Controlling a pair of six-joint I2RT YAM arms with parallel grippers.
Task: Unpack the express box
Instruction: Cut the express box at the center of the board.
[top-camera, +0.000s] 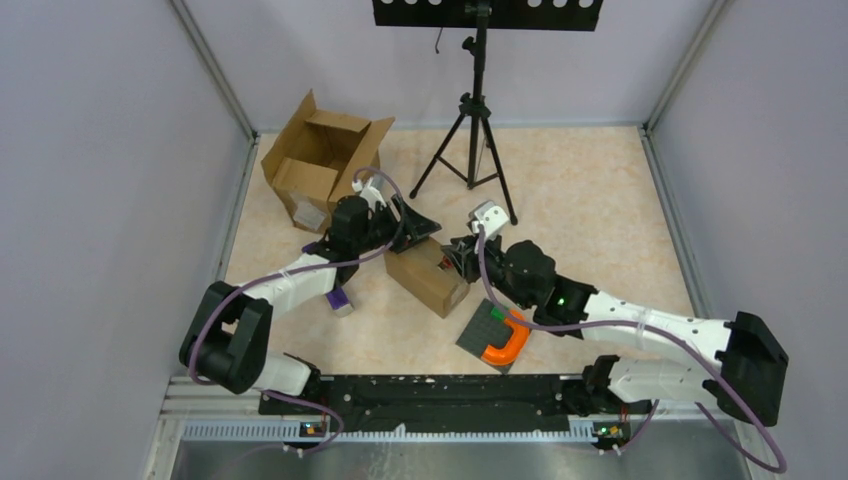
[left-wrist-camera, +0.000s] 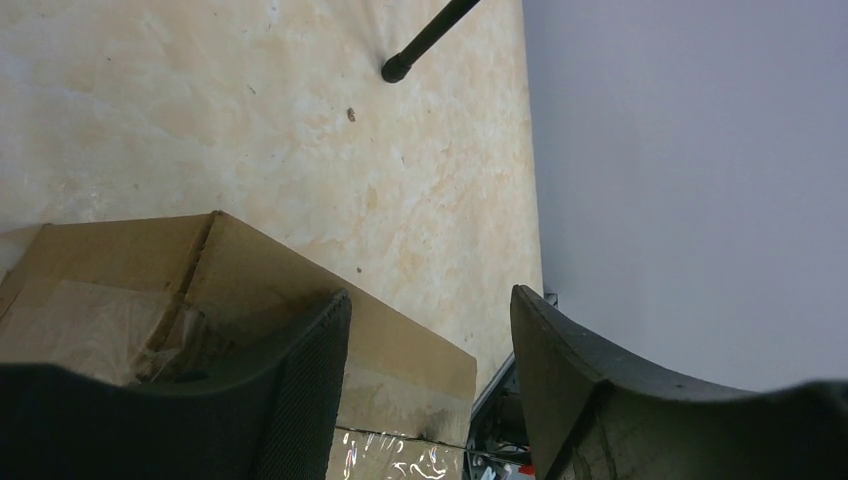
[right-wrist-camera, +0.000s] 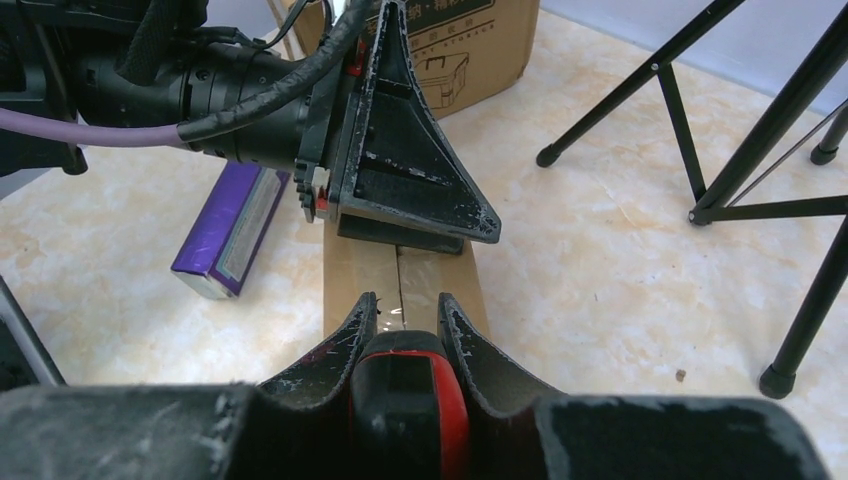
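- The express box (top-camera: 425, 280), a small shut carton of plain brown cardboard, is lying on the marbled beige surface (top-camera: 590, 210) between the two arms, with its top seam sealed by glossy clear tape (right-wrist-camera: 398, 285)
- The left gripper (left-wrist-camera: 428, 300) is standing released with its jaws spread wide; one broad, black, wedge-shaped finger (right-wrist-camera: 410, 170) is appearing to rest on the far end of the carton, probably pinning it so that it cannot slide under a cut
- The right gripper (right-wrist-camera: 406, 300) is clenching a red-and-black tool (right-wrist-camera: 405, 400), seemingly a cutter, and its jaws are pointing along the tape line over the near end of the lid
- That aim is suggesting that slitting the seam is the step in hand, as the lid is not yet opened
- A larger open carton (top-camera: 320, 160) is sitting well apart at the back left, and a glossy purple pack (right-wrist-camera: 228, 225) is lying just beside the left arm
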